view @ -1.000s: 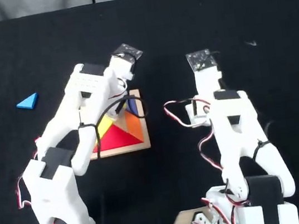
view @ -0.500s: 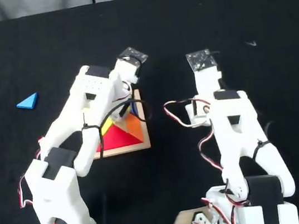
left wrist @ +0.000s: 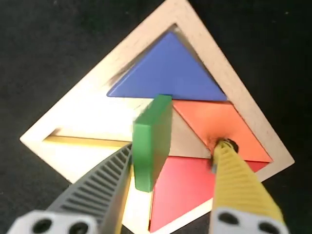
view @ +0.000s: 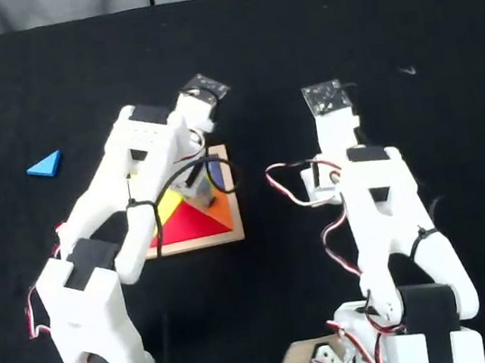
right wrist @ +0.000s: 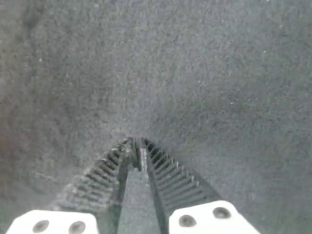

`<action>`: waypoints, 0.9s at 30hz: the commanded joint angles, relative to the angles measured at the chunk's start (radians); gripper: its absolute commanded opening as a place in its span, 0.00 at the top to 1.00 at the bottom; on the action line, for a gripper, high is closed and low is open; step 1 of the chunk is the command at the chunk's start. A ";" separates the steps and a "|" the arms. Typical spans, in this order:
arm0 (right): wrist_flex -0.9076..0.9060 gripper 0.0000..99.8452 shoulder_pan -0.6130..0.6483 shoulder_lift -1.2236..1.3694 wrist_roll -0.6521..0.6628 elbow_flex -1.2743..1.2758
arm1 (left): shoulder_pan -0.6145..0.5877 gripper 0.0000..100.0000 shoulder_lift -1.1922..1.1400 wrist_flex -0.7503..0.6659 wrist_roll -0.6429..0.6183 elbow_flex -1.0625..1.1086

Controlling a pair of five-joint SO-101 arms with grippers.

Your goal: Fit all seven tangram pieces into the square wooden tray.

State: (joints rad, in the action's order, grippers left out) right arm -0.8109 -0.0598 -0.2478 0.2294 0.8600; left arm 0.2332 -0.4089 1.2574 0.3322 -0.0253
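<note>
The wooden tray (left wrist: pixel 233 95) was partly filled. A large blue triangle (left wrist: pixel 168 73) lay flat in one corner, with an orange piece (left wrist: pixel 214 124) beside it, a red triangle (left wrist: pixel 180 190) next to that, and a yellow piece (left wrist: pixel 83 141) along the left rim. The green piece (left wrist: pixel 152 141) stood on edge over bare wood in the middle and was not yet seated. It leaned against the grey finger of the left gripper (left wrist: pixel 174 146), whose jaws were spread wide, the yellow finger resting on the orange piece, so nothing was clamped. By my judgement the job was a little over half done: the green piece needed laying flat, and bare wood remained to be covered. The high view added a small light-blue triangle (view: pixel 45 164) on the black cloth (view: pixel 402 30), well apart from the tray and yet to be fetched. A seventh piece I could not find. The right gripper (right wrist: pixel 135 146) hung over the cloth with its jaws closed on nothing.
</note>
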 commanded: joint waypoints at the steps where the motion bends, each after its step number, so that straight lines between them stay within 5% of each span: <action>1: 0.018 0.99 -0.012 -0.005 0.002 -0.056 | -0.013 0.74 0.009 -0.012 -0.008 -0.016; 27: 0.018 0.99 -0.011 -0.005 0.002 -0.056 | -0.120 0.74 0.009 -0.029 -0.005 -0.176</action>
State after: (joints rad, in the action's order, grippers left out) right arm -0.8109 -0.0598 -0.2478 0.2294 0.8600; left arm 0.1289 -0.4089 1.2574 0.3322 -0.1066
